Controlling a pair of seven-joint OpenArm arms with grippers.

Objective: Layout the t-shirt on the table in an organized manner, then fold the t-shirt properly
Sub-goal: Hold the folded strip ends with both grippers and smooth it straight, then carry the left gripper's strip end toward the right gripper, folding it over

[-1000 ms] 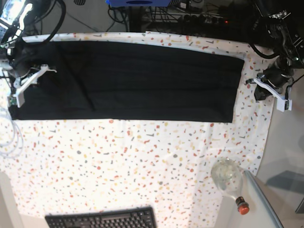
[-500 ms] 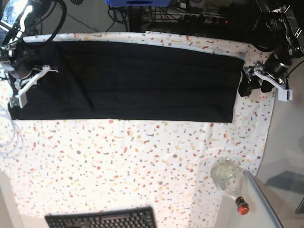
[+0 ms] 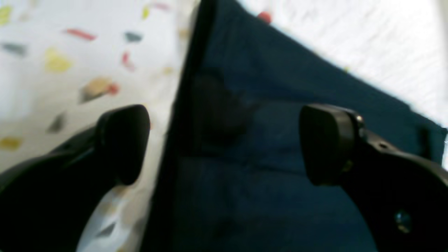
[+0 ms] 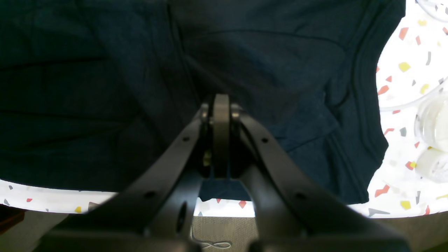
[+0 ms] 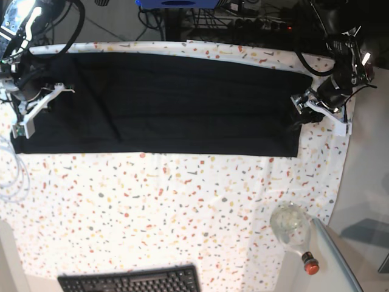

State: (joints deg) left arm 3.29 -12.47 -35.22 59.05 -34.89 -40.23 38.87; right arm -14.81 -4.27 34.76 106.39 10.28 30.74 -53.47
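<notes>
A: Straddling the t-shirt (image 3: 266,147) edge, the left gripper (image 3: 224,143) is spread wide, one finger (image 3: 122,140) over the table (image 3: 52,70), the other over cloth.
B: And the right gripper (image 4: 221,105)?
A: Pressed together above the shirt's 9 o'clock end, pinching nothing visible.

Beyond the far edge of the work surface, a tangle of dark cables (image 5: 243,18) lies on a shadowed floor, with a blue object (image 5: 176,3) at the top of the base view. A grey floor (image 5: 364,182) shows on the right. A black keyboard (image 5: 130,281) sits at the near edge, and a clear bottle with a red cap (image 5: 295,231) lies near the lower right corner. Bright light glares at the lower middle.
</notes>
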